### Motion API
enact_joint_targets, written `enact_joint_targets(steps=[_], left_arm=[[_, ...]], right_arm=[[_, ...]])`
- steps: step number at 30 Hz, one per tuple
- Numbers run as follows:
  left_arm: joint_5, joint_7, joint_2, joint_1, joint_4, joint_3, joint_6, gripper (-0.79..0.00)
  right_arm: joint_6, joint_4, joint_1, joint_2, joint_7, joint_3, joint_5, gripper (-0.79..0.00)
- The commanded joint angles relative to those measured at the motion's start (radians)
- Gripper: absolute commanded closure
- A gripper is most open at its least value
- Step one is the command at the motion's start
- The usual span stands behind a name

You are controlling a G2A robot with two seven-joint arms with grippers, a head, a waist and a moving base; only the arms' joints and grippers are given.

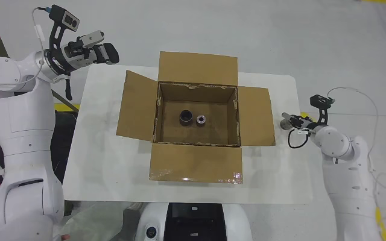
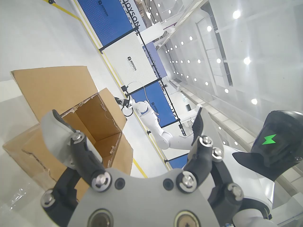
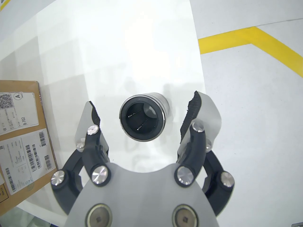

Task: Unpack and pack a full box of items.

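An open cardboard box point(image 1: 196, 117) sits mid-table with its flaps spread out. On its floor lie a dark metal cylinder point(image 1: 185, 117) and a smaller metal ring point(image 1: 201, 120). Another metal cylinder point(image 3: 143, 116) with a black bore stands on the white table just right of the box's right flap point(image 3: 22, 142). My right gripper point(image 3: 142, 116) is open, its fingers either side of that cylinder without touching it. My left gripper point(image 2: 125, 121) is open and empty, raised beyond the table's far left corner, also visible as the left gripper point(image 1: 99, 53) from above. The box point(image 2: 71, 119) lies beyond it.
The white table point(image 1: 102, 150) has bare room to the left, right and front of the box. A yellow floor line point(image 3: 248, 38) runs past the table's right edge. Shipping labels point(image 3: 14, 114) cover the right flap.
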Motion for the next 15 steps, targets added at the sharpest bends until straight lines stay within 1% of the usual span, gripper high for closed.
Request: enact_joint_targets(steps=[1,5,7,10,11,14,15], left_arm=[[0.000,0.000,0.000,0.000,0.000,0.000,0.000,-0.785],[0.000,0.000,0.000,0.000,0.000,0.000,0.000,-0.785],[0.000,0.000,0.000,0.000,0.000,0.000,0.000,-0.785],[0.000,0.000,0.000,0.000,0.000,0.000,0.000,-0.785],[0.000,0.000,0.000,0.000,0.000,0.000,0.000,-0.785],[0.000,0.000,0.000,0.000,0.000,0.000,0.000,-0.785],[0.000,0.000,0.000,0.000,0.000,0.000,0.000,-0.785]], right_arm=[[0.000,0.002,0.000,0.001,0.003,-0.006,-0.001,-0.702],[0.001,0.009,0.004,0.001,0.009,-0.023,-0.006,-0.690],[0.002,0.011,0.006,0.002,0.009,-0.029,-0.007,-0.671],[0.004,0.007,0.003,0.004,0.009,-0.033,-0.011,-0.622],[0.005,0.004,0.001,0.004,0.010,-0.034,-0.012,-0.591],[0.008,-0.007,-0.006,0.007,0.004,-0.033,-0.015,-0.406],[0.009,-0.010,-0.008,0.007,0.004,-0.033,-0.014,-0.376]])
